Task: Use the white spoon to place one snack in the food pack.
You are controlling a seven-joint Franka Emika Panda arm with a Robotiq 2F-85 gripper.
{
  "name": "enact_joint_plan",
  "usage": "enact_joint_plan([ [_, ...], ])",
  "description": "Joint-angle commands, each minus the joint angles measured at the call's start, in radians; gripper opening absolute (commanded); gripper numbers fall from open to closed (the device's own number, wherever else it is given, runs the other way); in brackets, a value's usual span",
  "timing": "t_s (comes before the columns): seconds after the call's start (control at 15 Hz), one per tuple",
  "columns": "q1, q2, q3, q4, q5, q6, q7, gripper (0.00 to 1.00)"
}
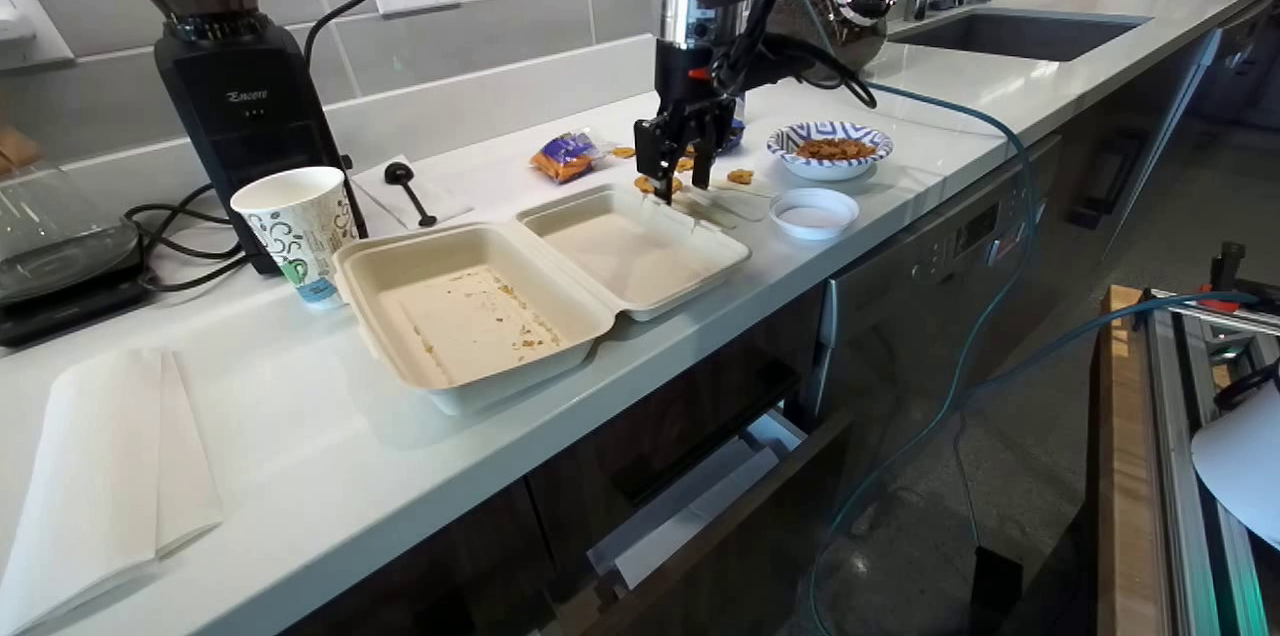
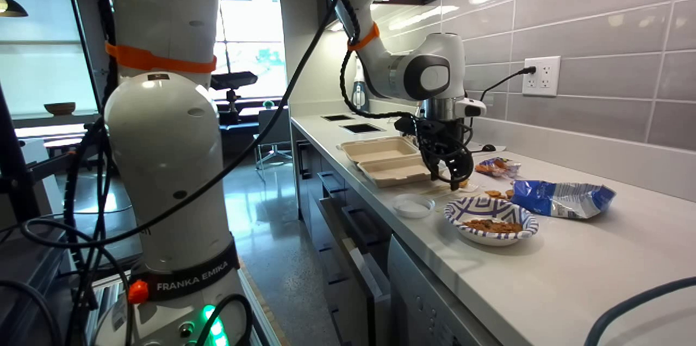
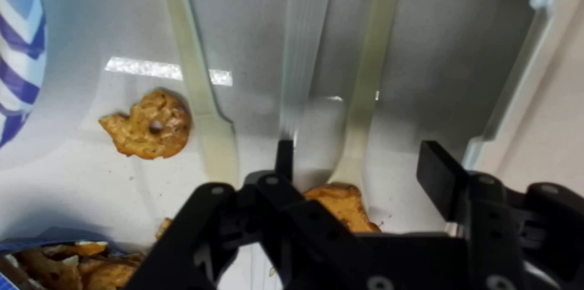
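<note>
Black, with jaws spread above counter.
Astride, in wrist view, pale utensil overlapped at widened end by snack; near unfolded food pack.

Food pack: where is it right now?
In an exterior view, the food pack lies open just left of centre on the counter, with the paper cup to its left and the small white dish to its right.
</note>
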State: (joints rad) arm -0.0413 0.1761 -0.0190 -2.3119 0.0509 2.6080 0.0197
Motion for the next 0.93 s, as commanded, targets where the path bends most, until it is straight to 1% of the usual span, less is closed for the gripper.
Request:
enact_joint_plan([
  [0.0,0.004,-0.006,0.004,-0.016,0.033,0.033,0.017,0.71],
  [0.13,0.006,-0.007,0.005,-0.018,0.038,0.035,0.024,0.68],
  [0.4,0.011,-0.011,0.005,-0.017,0.038,0.028,0.041,0.69],
  [0.87,0.009,-0.009,0.017,-0.016,0.058,0.024,0.038,0.62],
])
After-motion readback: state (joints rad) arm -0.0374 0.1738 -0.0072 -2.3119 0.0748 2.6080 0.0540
